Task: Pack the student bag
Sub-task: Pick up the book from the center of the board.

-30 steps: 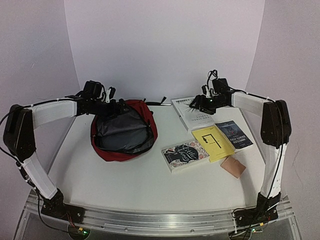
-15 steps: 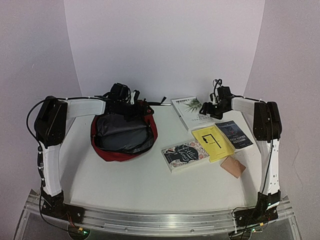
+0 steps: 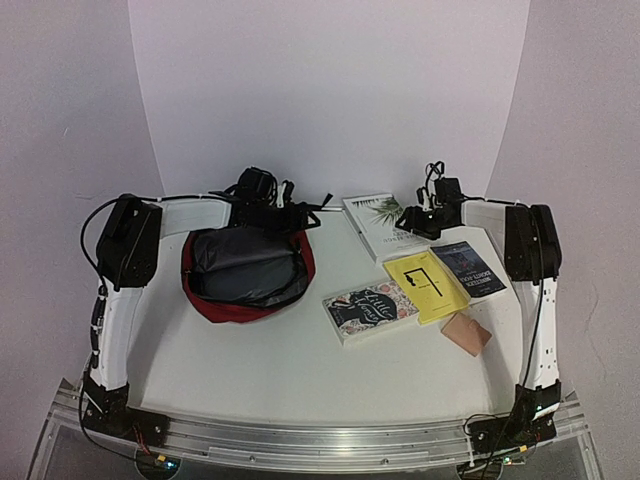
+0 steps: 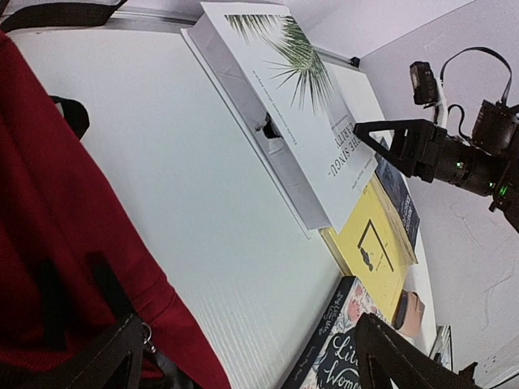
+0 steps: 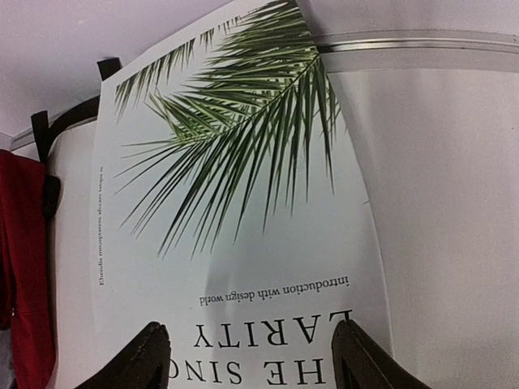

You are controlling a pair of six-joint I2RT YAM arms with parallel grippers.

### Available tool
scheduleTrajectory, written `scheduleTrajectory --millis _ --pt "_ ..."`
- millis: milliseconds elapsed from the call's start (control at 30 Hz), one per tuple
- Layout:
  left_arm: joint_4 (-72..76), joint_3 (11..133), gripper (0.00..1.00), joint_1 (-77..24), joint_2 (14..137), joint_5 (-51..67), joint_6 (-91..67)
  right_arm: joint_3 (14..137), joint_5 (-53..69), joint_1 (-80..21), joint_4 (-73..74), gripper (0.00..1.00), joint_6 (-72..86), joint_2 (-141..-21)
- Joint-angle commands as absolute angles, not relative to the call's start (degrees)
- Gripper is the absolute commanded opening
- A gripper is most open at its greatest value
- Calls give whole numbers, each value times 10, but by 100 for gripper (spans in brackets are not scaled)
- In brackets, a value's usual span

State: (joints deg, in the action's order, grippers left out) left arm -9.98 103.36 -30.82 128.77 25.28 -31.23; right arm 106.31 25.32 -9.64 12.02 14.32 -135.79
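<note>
The student bag (image 3: 245, 272) is a dark red backpack lying open at the left, its dark lining showing. In the left wrist view its red fabric (image 4: 57, 211) fills the left side. My left gripper (image 3: 302, 213) hovers at the bag's back right rim, open and empty (image 4: 255, 365). My right gripper (image 3: 405, 218) hangs just above a white book with a palm leaf cover (image 3: 382, 226), jaws open over the cover (image 5: 255, 361). That book (image 5: 235, 203) fills the right wrist view. Nothing is held by either gripper.
Right of the bag lie a floral book (image 3: 370, 308), a yellow book (image 3: 425, 285), a dark blue book (image 3: 468, 268) and a small pinkish block (image 3: 467, 333). A black strap (image 3: 322, 205) trails behind the bag. White walls close in behind and at both sides.
My left gripper has travelled right along the bag's back rim to its right corner. My right gripper has shifted slightly right over the white book, its arm folding in.
</note>
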Motion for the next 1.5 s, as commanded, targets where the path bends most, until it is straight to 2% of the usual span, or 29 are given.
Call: scheduleTrajectory --millis 0,167,367,567,800,1100,1467 --pt "-103 1103 89 -319 1325 260 -318 1010 304 -125 191 68 162 -1350" --pt "-100 1119 89 -324 1340 256 -321 994 312 -132 191 69 163 -1311" --pt "-101 1117 91 -327 1341 248 -315 999 256 -107 189 73 141 -1255" --pt "-102 1121 93 -329 1345 246 -312 1046 206 -78 188 78 137 -1282" --pt "-108 1130 94 -332 1350 247 -310 1095 210 -71 185 80 150 -1348" --pt "-112 1142 91 -334 1359 250 -311 1108 254 -81 184 73 160 -1393" --pt "-116 1185 84 -343 1389 255 -323 1015 275 -127 184 59 163 -1353"
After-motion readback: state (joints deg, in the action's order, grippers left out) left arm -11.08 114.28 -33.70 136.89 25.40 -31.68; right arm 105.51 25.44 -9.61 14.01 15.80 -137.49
